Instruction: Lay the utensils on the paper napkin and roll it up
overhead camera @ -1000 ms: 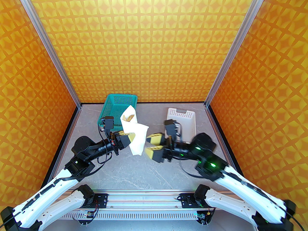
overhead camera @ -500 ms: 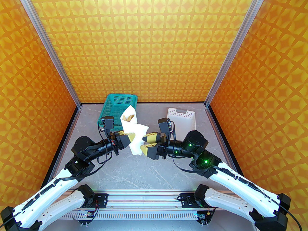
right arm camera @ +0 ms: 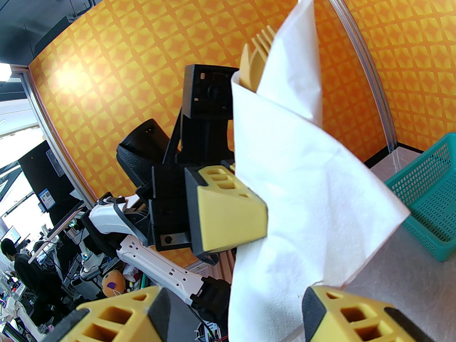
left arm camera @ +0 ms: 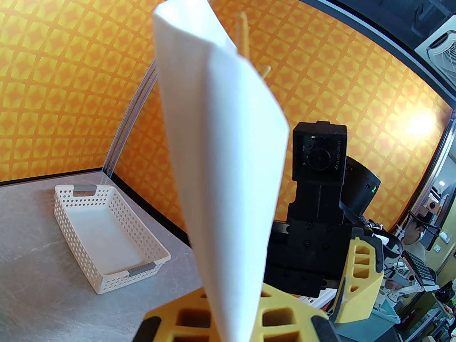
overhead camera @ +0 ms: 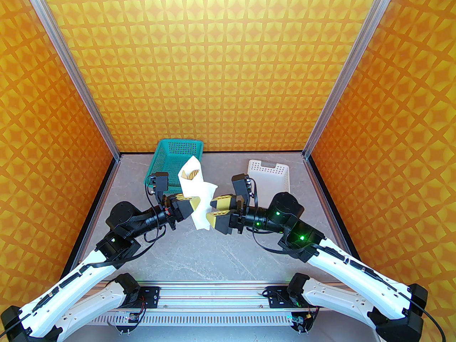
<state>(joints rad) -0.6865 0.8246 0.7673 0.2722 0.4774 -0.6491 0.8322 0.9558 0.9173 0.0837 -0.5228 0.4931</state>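
No legible text. Tiny print beside lens on right wrist camera point(left arm camera: 319, 157), too small to read.

The left tool point(overhead camera: 195, 205) pinches the rolled paper napkin point(overhead camera: 201, 195) upright — utensils point(overhead camera: 192, 174) poking out — right tool point(overhead camera: 211, 209) agape beside it.

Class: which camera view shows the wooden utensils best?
The right wrist view: the utensils stick out of the rolled paper napkin, fork tines plain. The top external view shows small tan tips in the napkin's opening; the left wrist view, two thin tan slivers behind its edge.
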